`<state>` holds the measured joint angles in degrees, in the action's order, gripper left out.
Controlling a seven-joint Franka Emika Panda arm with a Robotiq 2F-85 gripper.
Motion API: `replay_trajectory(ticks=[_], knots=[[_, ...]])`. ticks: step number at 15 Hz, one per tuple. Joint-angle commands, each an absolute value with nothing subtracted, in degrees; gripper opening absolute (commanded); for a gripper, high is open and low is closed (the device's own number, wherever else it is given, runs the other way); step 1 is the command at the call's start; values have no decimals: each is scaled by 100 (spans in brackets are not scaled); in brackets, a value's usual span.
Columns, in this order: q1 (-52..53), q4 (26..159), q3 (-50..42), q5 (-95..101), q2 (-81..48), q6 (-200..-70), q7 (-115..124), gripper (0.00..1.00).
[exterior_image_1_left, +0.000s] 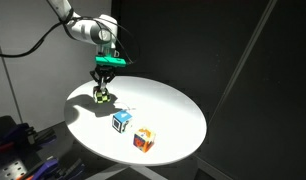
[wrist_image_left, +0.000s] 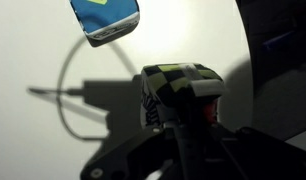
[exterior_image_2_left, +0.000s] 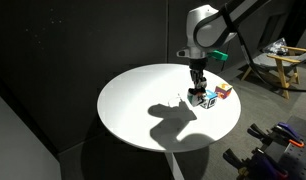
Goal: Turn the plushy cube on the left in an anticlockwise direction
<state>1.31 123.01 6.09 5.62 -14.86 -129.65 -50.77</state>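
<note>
In the wrist view the tool (wrist_image_left: 181,122) fills the lower edge, its dark fingers (wrist_image_left: 183,140) clenched on the plushy cube (wrist_image_left: 179,84). The cube's chequered black, white and yellow-green top faces the camera. Its shadow falls on the white tabletop (wrist_image_left: 33,50) to the left, along with thin looping shadow lines. Beyond it, at the top edge of this view, lies the blue cube (wrist_image_left: 105,18), apart from the plushy cube and partly cut off by the frame.

In an exterior view the tool (exterior_image_1_left: 102,90) points straight down over the plushy cube (exterior_image_1_left: 101,97), which hangs well above the round tabletop (exterior_image_1_left: 168,105) on the side toward the arm (exterior_image_1_left: 88,28). The cube is well clear of the surface. The blue cube (exterior_image_1_left: 121,121) lies near it toward the camera, and the orange cube (exterior_image_1_left: 144,140) just past that, close to the front rim; the three form a slanting row.

In an exterior view from the opposite side, the tool (exterior_image_2_left: 198,88) again grips the plushy cube (exterior_image_2_left: 197,97), with the blue cube (exterior_image_2_left: 209,99) just beside it and the orange cube (exterior_image_2_left: 223,91) next along. The arm (exterior_image_2_left: 208,25) throws a broad shadow (exterior_image_2_left: 173,122) across the tabletop (exterior_image_2_left: 133,95). Behind stands a wooden chair (exterior_image_2_left: 283,65) against dark drapes.
</note>
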Motion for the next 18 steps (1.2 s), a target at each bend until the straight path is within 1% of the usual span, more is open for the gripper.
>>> replay_trajectory(ticks=[1, 11, 18], knots=[[98, 12300, 648, 525, -1455, -13031, -5161, 3], [57, 12216, 766, 394, -1382, -13249, -5625, 3], [36, 12058, 879, 160, -1437, -13264, -6803, 3]])
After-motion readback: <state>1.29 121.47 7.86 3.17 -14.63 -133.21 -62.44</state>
